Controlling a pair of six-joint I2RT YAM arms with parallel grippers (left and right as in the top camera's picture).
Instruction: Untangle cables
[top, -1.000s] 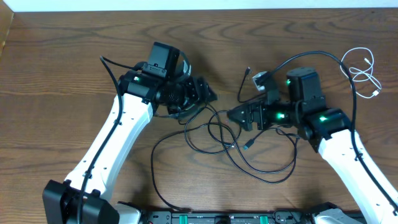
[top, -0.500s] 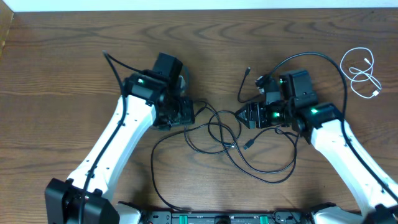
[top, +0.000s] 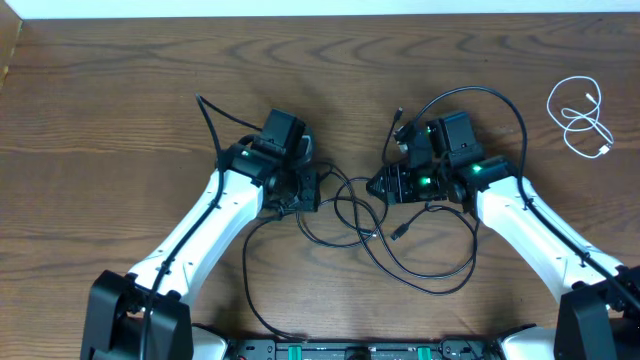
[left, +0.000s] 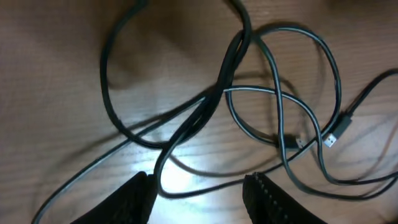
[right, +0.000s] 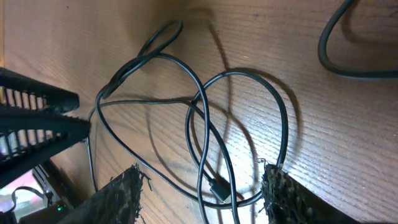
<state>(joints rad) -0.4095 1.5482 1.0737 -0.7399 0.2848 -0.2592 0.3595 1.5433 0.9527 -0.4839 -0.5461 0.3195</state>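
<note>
Black cables (left: 233, 59) tangled mid-table (top: 100, 150), between both grippers. White cable (top: 575, 120) far right, apart. Left gripper (left: 199, 183) part-open astride 1 strand. Right gripper (right: 202, 177) part-open over loops, clamping nothing.

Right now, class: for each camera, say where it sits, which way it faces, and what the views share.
Overhead: above the table, looking straight down at left arm, right arm, black cables.
Left wrist: on the left arm, facing down past the left gripper.
Right wrist: likewise, past the right gripper.
Shared: all see the black cables.
</note>
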